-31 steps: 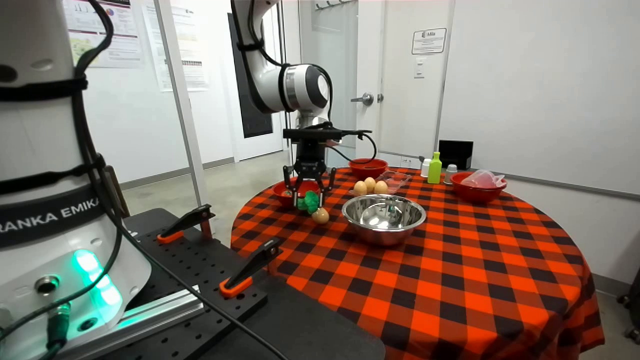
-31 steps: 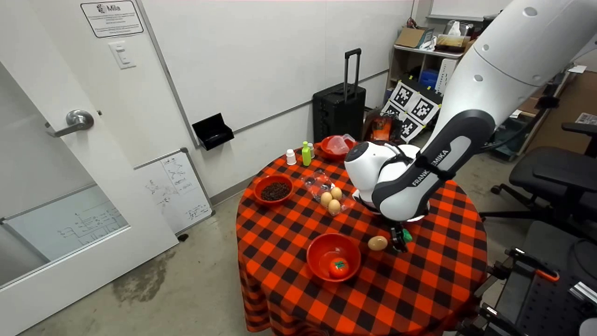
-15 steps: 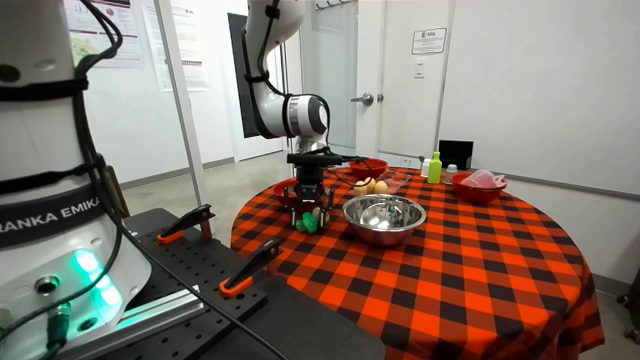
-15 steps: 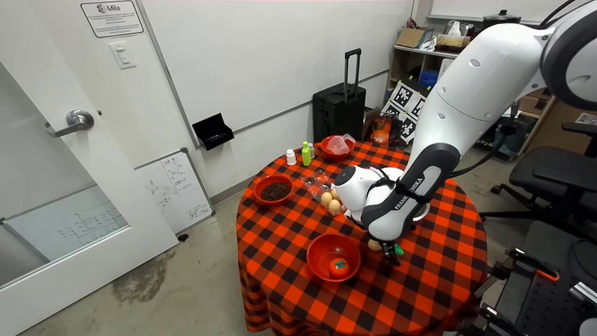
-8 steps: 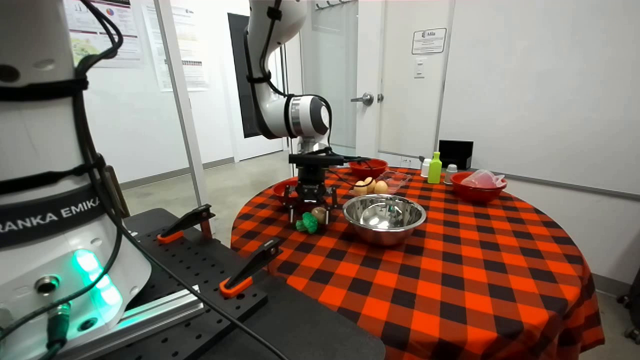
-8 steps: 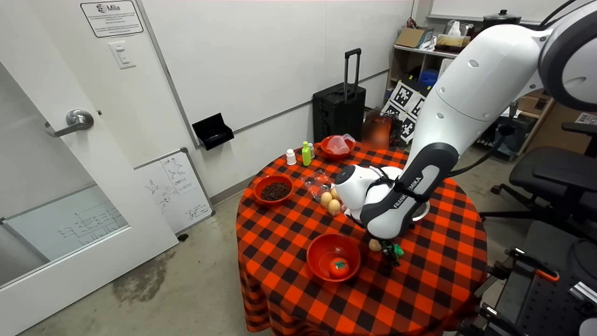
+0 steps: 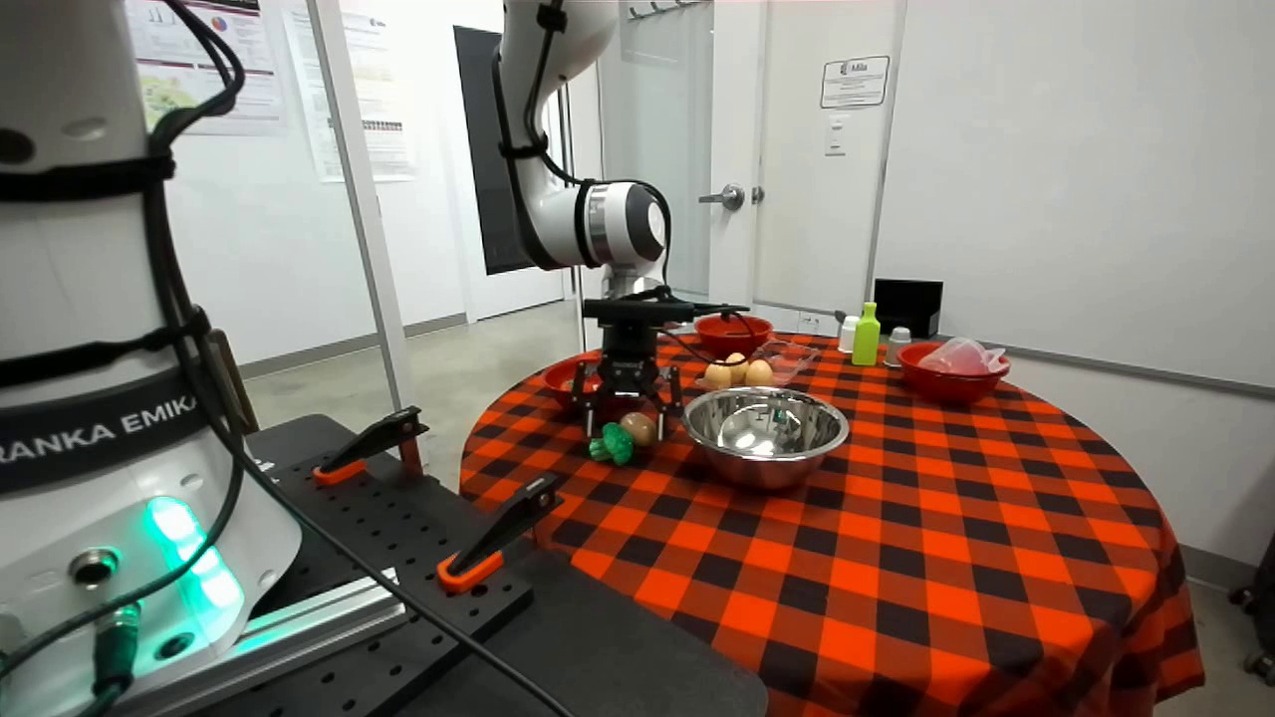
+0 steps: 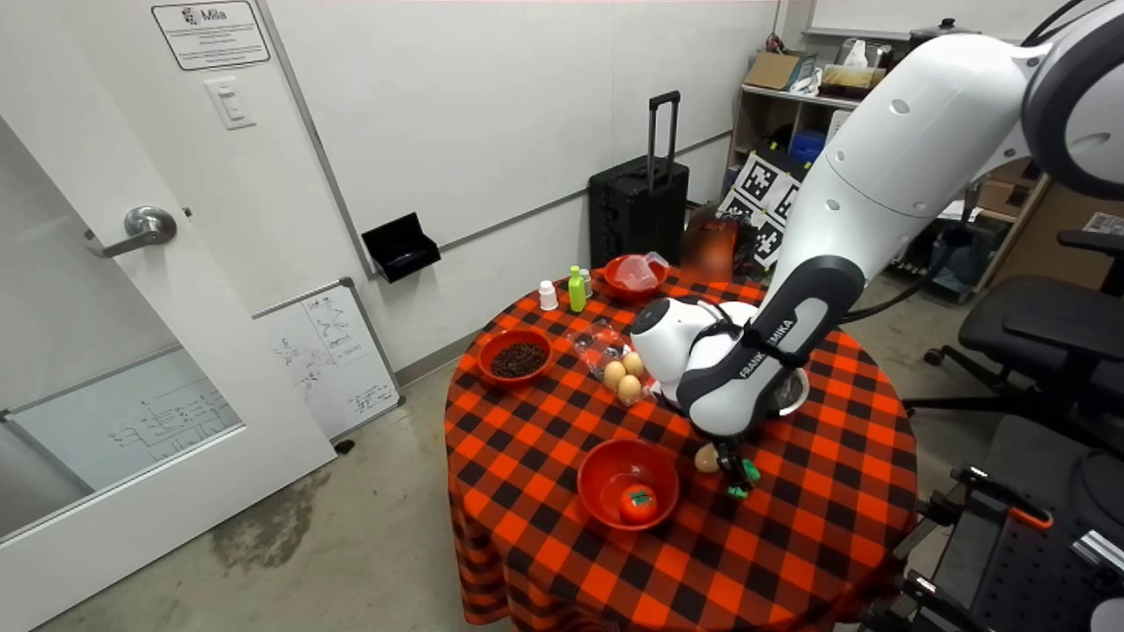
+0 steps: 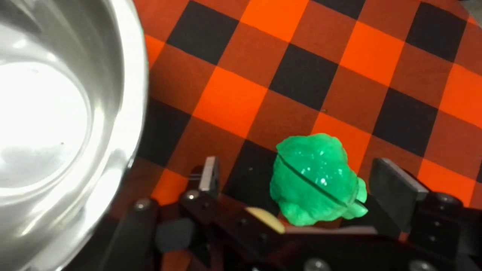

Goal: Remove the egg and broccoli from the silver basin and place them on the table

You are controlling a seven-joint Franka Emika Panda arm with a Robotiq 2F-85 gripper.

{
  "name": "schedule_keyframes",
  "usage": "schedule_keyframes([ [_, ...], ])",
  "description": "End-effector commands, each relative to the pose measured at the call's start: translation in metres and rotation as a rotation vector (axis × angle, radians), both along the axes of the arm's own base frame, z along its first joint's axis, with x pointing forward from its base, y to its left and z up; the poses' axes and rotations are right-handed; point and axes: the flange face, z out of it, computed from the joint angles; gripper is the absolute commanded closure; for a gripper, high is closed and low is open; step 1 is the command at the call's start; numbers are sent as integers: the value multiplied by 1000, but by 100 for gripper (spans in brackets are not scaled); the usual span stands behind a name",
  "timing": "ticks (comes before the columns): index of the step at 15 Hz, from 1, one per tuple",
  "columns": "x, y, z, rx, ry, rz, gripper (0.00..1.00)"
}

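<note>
While end effector (image 9: 303,178) stands spread, broccoli (image 9: 314,180) lies on table (image 9: 231,101), between jaws in wrist view; egg (image 7: 640,428) near.

Base (image 7: 100,418) sits near left in an exterior view, status lights (image 7: 197,556) green. Arm (image 8: 896,154) slopes down from right to left in an exterior view. Wrist (image 7: 618,224) well out from base, gripper (image 7: 626,435) hangs about vertical, low, fingers (image 7: 661,426) pointing down. Jaws wide apart; wrist view has pads (image 9: 391,192) facing across a gap.
</note>
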Motion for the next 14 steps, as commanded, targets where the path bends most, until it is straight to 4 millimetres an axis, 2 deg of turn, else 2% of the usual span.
schedule_keyframes([
  [1,5,0,25,-2,-21,-14,0],
  [6,16,2,60,10,-87,-15,0],
  [14,45,-4,124,63,-222,-77,0],
])
